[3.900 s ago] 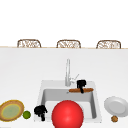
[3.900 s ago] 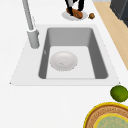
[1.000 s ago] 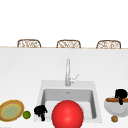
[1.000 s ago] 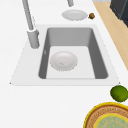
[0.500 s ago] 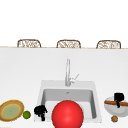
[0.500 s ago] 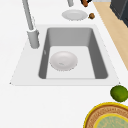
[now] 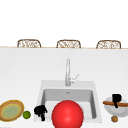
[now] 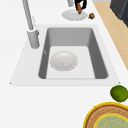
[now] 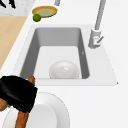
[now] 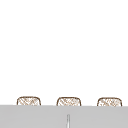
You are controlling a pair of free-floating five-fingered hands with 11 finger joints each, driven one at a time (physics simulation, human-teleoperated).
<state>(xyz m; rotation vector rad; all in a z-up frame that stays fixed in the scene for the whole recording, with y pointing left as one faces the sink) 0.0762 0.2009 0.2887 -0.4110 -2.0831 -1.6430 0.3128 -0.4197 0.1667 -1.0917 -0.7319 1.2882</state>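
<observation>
Two black hands hang near the sink (image 7: 96, 100). The right hand (image 7: 116, 99), off the sink's right side, has its fingers curled around a brown stick-like thing (image 7: 109, 103) held above a white plate (image 7: 110, 111). The left hand (image 7: 40, 111), at the sink's front-left corner beside a lime (image 7: 26, 115), is curled on nothing.

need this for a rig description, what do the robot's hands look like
Both are plain matte black, human-shaped hands with no arms, sleeves, cables or markings visible. The left hand shows as a small rounded black shape with stubby fingers. The right hand looks blocky, its back broad and squarish, ending bluntly at the wrist.
</observation>
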